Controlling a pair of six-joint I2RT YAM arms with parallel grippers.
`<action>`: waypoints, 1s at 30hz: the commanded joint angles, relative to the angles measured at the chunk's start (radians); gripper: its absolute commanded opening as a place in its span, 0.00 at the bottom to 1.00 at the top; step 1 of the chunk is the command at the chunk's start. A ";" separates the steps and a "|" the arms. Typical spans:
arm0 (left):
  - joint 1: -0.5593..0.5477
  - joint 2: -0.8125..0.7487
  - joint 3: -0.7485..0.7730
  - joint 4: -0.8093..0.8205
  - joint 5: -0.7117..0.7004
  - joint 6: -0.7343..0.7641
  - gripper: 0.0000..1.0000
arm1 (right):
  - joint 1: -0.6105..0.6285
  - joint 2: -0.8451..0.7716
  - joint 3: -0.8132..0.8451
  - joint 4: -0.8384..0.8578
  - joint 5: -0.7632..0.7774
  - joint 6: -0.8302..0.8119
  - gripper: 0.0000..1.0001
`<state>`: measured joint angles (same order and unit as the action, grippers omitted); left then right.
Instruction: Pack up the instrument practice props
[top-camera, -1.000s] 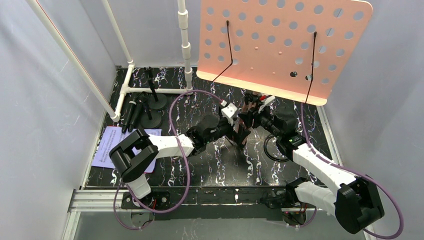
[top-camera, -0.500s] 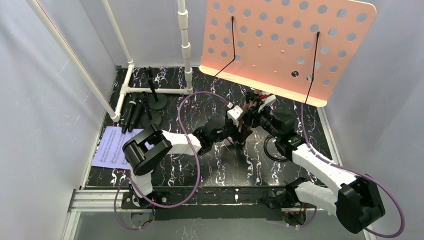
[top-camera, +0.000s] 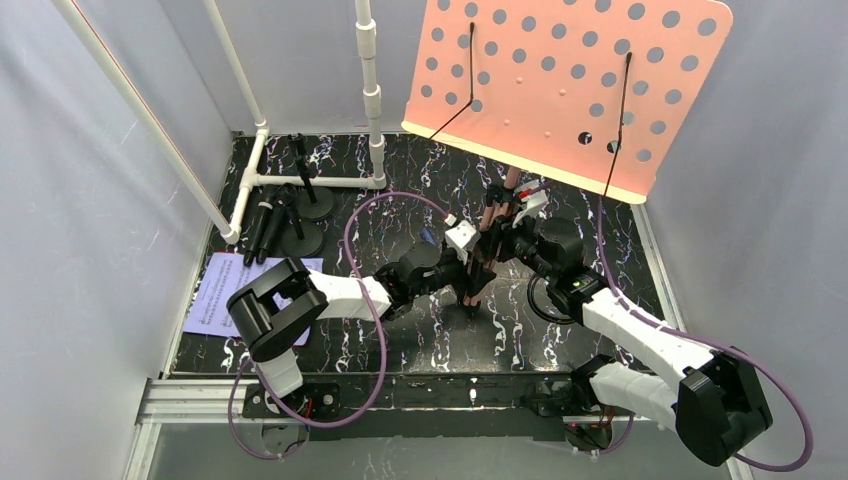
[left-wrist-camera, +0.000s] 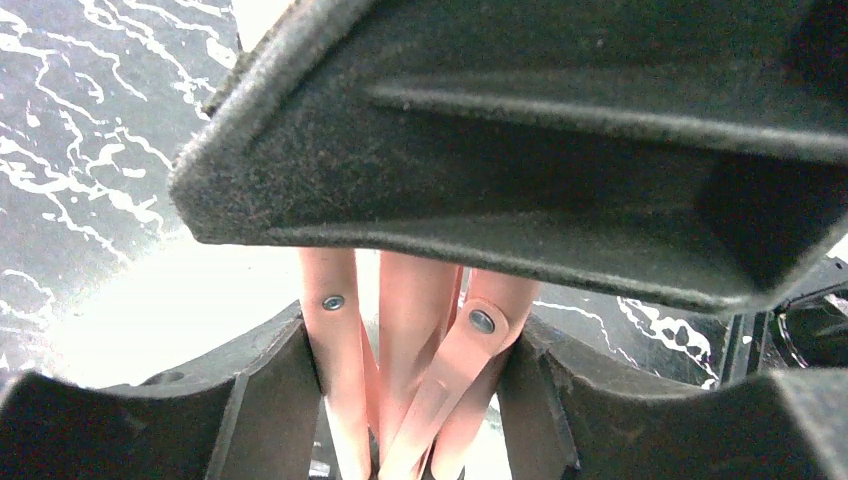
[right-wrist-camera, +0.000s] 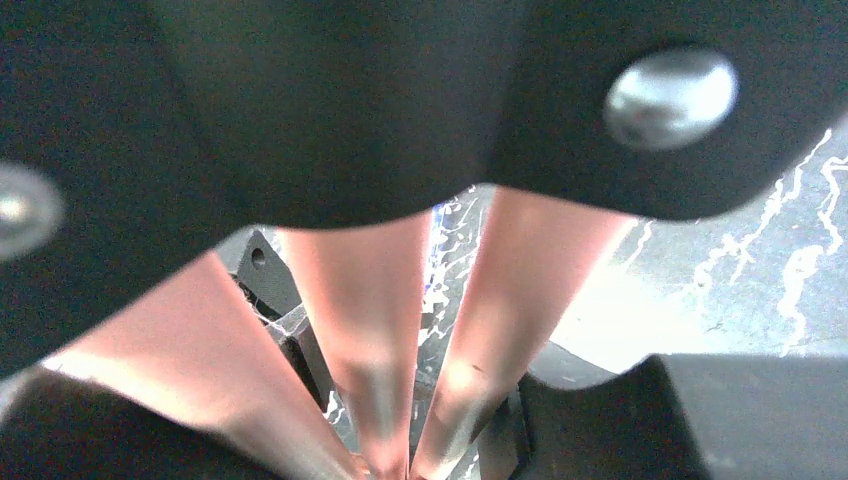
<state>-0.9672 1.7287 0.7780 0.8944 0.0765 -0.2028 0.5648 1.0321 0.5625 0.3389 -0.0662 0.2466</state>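
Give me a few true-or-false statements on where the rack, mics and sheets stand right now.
1. The left gripper and right gripper are both closed on the rack's legs. True.
2. The legs are splayed wide. False: they are bunched together.
3. The mics sit right of the rack. False: they are at far left, by the pipe frame.
4. The sheets lie on the table, near left. True.

Both white-and-black robot arms (top-camera: 340, 293) stretch forward and inward, wrists nearly meeting. The left gripper (top-camera: 471, 270) and right gripper (top-camera: 498, 234) each clamp the folded pink tripod legs (left-wrist-camera: 405, 330), left below right.
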 joint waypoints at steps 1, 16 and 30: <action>0.017 -0.096 -0.022 -0.083 0.017 -0.042 0.00 | -0.006 -0.013 0.063 0.075 0.007 0.006 0.01; 0.013 -0.194 -0.108 -0.230 0.074 -0.177 0.00 | -0.006 -0.010 -0.017 0.088 0.062 0.072 0.01; -0.035 -0.233 -0.114 -0.396 0.100 -0.204 0.00 | -0.006 -0.043 -0.174 0.145 0.111 0.153 0.01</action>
<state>-1.0046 1.5711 0.6815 0.6006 0.1646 -0.4316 0.5869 1.0309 0.4194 0.3454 -0.1036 0.6289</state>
